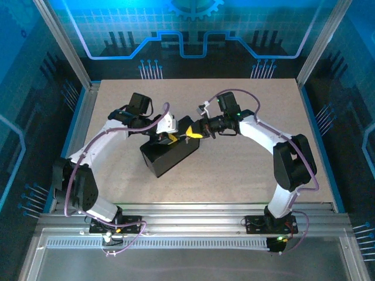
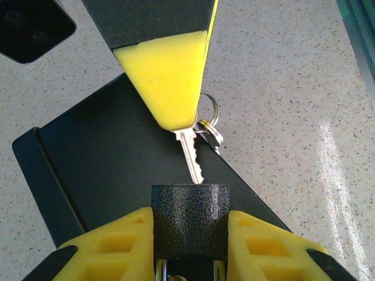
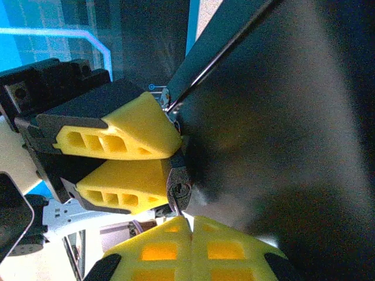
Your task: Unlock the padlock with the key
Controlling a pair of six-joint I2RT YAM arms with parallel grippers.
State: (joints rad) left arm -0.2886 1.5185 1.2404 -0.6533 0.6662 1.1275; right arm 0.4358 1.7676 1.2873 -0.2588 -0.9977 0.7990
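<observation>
Speckled beige table (image 1: 246, 158), blue-lit cage around. I see left gripper (image 2: 190, 249) pinching padlock (image 2: 190, 219) by its sides, over black box (image 2: 88, 170). Key (image 2: 191, 157) tip meets padlock's far edge; inserted or not, can't tell. Beyond, right gripper (image 3: 191, 237) fingers pressed together on key head, ring (image 2: 209, 111) alongside.

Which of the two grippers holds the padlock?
The left gripper, its yellow fingers clamping the dark padlock; the right gripper pinches the key instead.
</observation>
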